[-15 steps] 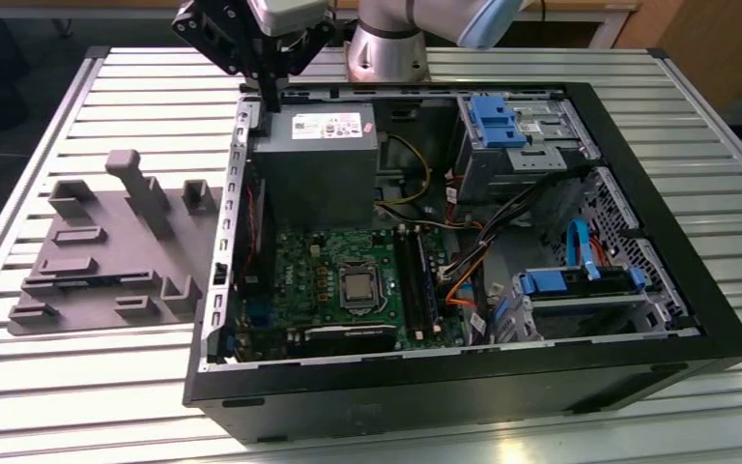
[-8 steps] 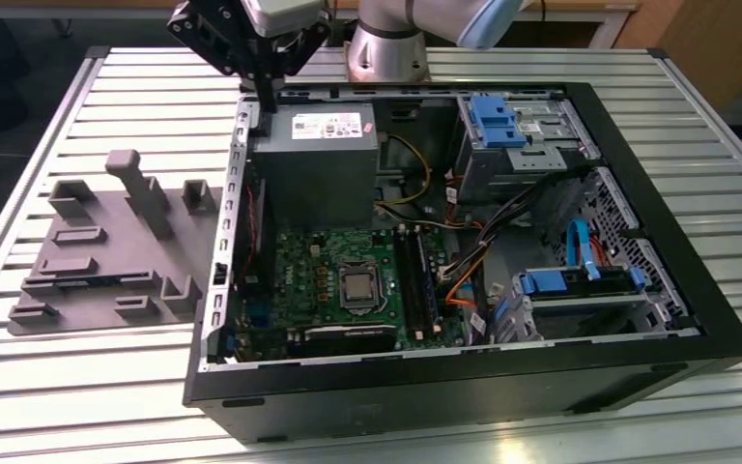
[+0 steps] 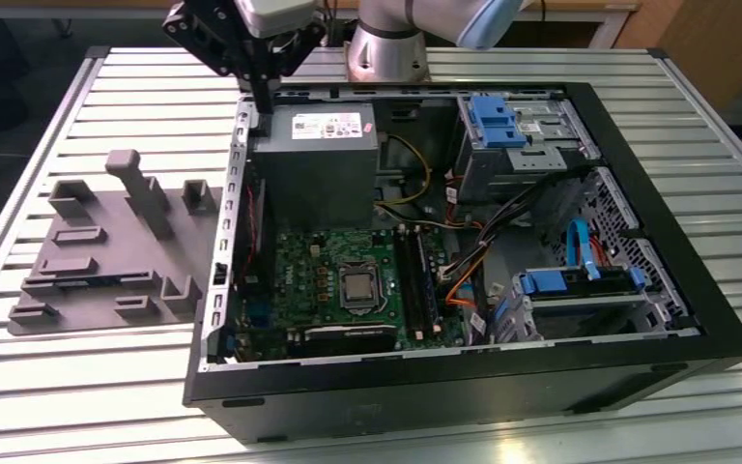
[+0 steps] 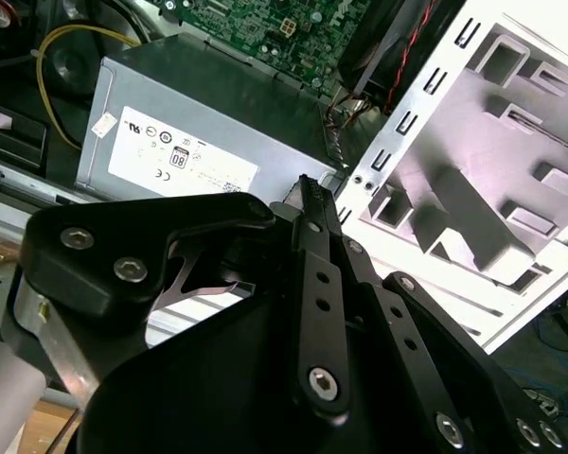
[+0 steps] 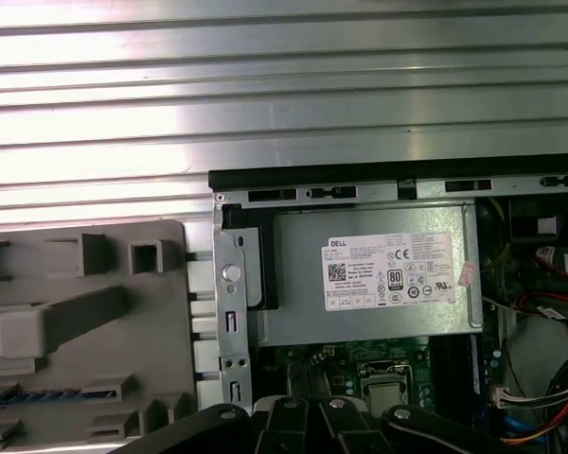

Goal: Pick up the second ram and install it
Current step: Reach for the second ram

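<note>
- My gripper hangs over the far left corner of the case, tips pointing down. In the second wrist view its fingers run together to one narrow tip, with no gap that I can see.
- I see nothing held between them.
- Right under the tool is the PSU, a grey box with a white label, sitting in the far left part of the case.
- Nearer than the PSU lies the green board, with its long black sockets on the side toward the exterior view's right.
- The far right corner of the case holds a metal cage with blue latches. Orange and blue cables run between it and the board.
- Outside the case, on the exterior view's left, a grey tray of moulded holders rests on the slatted table, just beside the case wall.
- The ram shows in the first wrist view as a thin dark blue strip lying in a slot of that tray. It is outside the case and well apart from the gripper.
</note>
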Controlling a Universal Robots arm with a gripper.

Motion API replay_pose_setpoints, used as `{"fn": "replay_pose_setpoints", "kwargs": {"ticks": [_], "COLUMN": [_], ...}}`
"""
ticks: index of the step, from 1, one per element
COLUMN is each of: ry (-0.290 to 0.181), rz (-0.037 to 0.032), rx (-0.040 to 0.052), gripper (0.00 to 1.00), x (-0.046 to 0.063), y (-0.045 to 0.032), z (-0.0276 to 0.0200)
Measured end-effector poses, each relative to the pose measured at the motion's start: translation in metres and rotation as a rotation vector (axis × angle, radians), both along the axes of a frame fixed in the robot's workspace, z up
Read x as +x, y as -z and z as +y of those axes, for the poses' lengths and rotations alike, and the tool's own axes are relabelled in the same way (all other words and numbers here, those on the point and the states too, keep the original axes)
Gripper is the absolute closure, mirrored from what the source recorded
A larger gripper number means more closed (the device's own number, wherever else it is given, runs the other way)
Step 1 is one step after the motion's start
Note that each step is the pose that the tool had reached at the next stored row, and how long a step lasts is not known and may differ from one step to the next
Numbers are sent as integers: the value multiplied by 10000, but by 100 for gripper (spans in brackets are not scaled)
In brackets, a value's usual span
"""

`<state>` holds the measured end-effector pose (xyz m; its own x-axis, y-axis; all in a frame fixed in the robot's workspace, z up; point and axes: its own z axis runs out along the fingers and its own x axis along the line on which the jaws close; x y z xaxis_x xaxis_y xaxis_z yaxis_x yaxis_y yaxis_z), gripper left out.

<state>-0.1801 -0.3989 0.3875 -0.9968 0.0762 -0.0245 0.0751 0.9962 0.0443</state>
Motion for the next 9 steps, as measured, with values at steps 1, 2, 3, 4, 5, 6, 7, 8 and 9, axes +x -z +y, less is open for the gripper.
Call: {"fn": "replay_pose_setpoints", "kwargs": {"ticks": [1,2,3,4,5,6,7,8,9], "ry": [0,0,0,0,0,0,0,0,0], "rz": [0,1,0,0,0,0,0,0,0], "rx": [0,0,0,0,0,1,0,0,0], "gripper": [89,89,89,89,89,89,89,89,89], "x": [-4,-7,-11,-15,-20,-25,-29,-34,-39], "y": [1,1,2,3,4,5,6,7,8], "z": [0,0,0,0,0,0,0,0,0]}}
